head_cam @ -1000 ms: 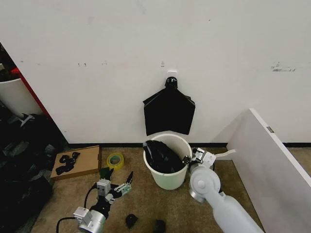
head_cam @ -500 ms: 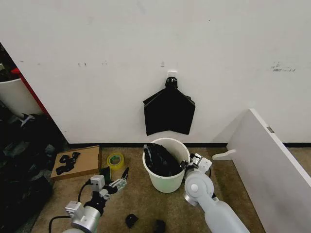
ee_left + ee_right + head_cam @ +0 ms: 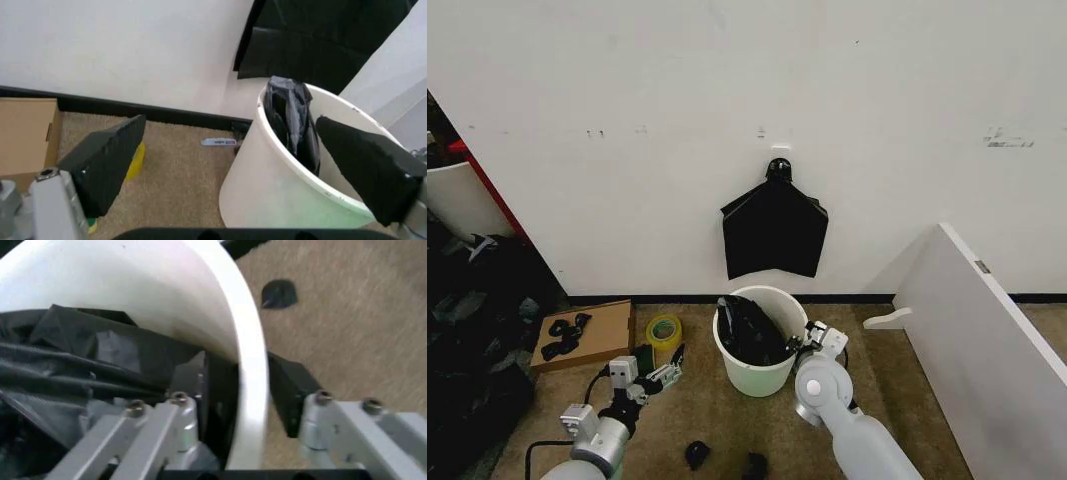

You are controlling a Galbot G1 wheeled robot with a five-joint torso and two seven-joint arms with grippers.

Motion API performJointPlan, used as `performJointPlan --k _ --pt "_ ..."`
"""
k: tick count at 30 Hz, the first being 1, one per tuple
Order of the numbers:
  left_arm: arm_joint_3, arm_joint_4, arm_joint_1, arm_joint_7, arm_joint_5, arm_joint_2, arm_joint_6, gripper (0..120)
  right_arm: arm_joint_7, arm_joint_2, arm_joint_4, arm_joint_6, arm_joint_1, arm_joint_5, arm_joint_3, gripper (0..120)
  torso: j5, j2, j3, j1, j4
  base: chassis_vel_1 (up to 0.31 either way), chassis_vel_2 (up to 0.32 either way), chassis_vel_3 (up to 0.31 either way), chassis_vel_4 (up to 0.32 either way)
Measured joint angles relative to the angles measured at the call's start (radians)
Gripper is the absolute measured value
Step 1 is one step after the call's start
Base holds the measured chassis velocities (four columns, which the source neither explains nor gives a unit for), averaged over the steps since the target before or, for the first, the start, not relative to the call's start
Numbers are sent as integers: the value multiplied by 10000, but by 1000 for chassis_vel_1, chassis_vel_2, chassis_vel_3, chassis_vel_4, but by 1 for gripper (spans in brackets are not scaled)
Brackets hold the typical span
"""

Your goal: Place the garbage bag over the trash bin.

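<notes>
Now, bin (image 3: 760, 340): on the floor by the wall.
Bag (image 3: 749, 330): bunched inside, not over the rim.
Right gripper (image 3: 248, 405): opening astride the bin's rim.
Left gripper (image 3: 233, 165): spread wide, facing the bin, likely for the bag.

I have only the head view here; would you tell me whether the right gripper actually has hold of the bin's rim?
Observer: No, it is opening; in the right wrist view the right gripper straddles the trash bin rim, one finger inside, one outside.
Operator: Where is the garbage bag?
Observer: The garbage bag lies crumpled inside, against the inner finger.
Operator: And the left gripper?
Observer: The left gripper is open, facing the bin's outer wall without touching.
</notes>
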Motion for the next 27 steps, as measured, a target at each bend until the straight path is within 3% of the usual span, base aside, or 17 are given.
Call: performJointPlan --k 11,17,22,27 --pt "34 -64 223 159 859 -769 -232 100 -226 -551 868 -82 -50 -223 -133 71 0 0 -1 0 0 0 0 0 0" --pt "-2 -176 279 183 1054 -1064 -263 100 -612 -1335 1790 -195 -472 -843 -115 94 0 0 -1 0 -2 0 0 0 0" --pt "18 -110 401 276 1384 -1117 -408 100 -2966 -2278 2477 -521 -743 -1651 -70 100 1 1 -2 -1 -2 0 0 0 0" --pt "130 -19 421 324 1621 -1169 -475 100 -6108 -2852 2084 -1202 -156 -1608 -355 100 0 0 -1 0 0 0 0 0 0"
